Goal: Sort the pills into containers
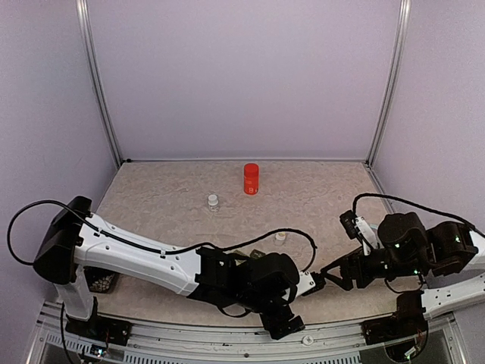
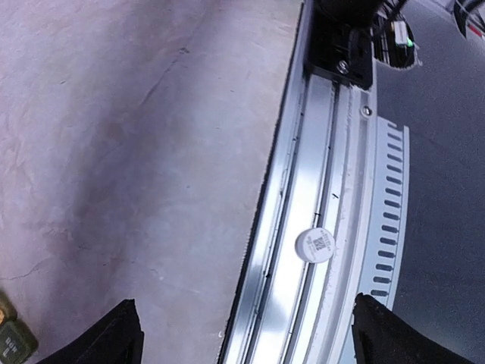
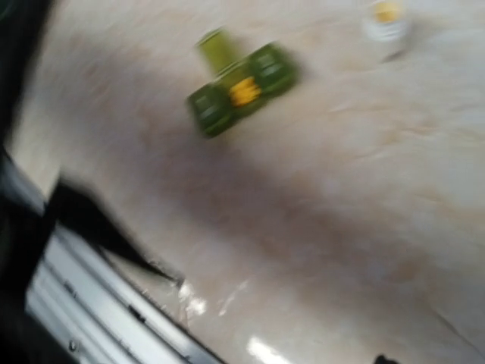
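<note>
The dark green containers [image 3: 239, 87] lie on the table in the blurred right wrist view, one lid standing up, with yellow pills [image 3: 244, 91] in the middle compartment. Only a corner of the containers [image 2: 11, 341] shows in the left wrist view. My left gripper [image 1: 284, 324] hangs over the table's front rail, and in its wrist view this left gripper [image 2: 254, 337] stands wide open with nothing held. A white round cap [image 2: 314, 245] lies on the rail below it. My right gripper [image 1: 324, 279] points left near the front edge, open and empty.
At the back of the table stands a red bottle [image 1: 251, 179]. A small white vial [image 1: 213, 201] sits left of it, and another vial [image 1: 280, 236] nearer the middle shows yellow inside [image 3: 386, 15]. A dark object [image 1: 102, 280] rests by the left arm's base.
</note>
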### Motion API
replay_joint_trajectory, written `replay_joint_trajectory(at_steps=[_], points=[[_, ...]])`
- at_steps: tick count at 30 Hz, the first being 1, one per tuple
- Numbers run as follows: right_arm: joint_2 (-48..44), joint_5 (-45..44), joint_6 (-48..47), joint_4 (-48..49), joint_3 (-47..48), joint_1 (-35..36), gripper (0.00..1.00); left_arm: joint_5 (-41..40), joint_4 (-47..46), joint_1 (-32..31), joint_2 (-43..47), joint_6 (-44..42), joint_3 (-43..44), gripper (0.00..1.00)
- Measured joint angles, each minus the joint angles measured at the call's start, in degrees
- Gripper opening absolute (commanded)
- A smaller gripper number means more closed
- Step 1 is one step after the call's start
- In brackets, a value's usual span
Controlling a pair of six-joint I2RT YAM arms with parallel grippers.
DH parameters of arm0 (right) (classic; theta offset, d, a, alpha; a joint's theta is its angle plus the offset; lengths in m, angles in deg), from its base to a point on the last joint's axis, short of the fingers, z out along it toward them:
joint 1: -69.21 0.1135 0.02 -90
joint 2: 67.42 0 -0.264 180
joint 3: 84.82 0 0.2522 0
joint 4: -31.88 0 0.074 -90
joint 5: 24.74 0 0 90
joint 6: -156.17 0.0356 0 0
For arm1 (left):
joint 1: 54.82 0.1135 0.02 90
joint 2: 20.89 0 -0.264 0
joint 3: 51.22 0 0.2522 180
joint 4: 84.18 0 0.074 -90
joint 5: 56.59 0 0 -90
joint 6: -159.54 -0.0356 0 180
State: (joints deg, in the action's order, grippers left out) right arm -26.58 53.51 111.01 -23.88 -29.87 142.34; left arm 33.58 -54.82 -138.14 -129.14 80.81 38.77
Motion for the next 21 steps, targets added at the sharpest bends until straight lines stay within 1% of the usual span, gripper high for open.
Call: replay_joint_trajectory(at_steps=[3,7,8,11,14,17,21], points=[[-1.44,-3.30,2.69,-3.34,1.11,0.00,0.74,1.53,2.49,-0.94,-3.34,-3.76,3.39,0.84],[-1.64,-5.66,4.33,-5.53,1.18,0.00,0.74,3.26,5.46,-1.40,-7.67,-7.85,7.87,0.78],[-1.55,-6.56,4.57,-6.60,1.18,0.00,0.74,2.43,7.39,-2.67,-11.28,-10.32,11.34,0.72],[-1.84,-6.91,4.57,-6.69,1.18,0.00,0.74,1.70,9.33,-3.37,-12.28,-11.19,12.48,0.66],[-3.02,-7.58,4.57,-7.26,1.18,0.00,0.74,0.61,9.79,-4.37,-15.45,-12.22,15.91,0.65],[-3.76,-7.98,4.57,-7.69,1.18,0.00,0.74,0.28,10.34,-5.05,-16.17,-13.14,16.20,0.64],[-4.59,-8.50,4.57,-7.72,1.18,0.00,0.74,-0.70,12.02,-5.97,-17.90,-13.99,19.21,0.60]])
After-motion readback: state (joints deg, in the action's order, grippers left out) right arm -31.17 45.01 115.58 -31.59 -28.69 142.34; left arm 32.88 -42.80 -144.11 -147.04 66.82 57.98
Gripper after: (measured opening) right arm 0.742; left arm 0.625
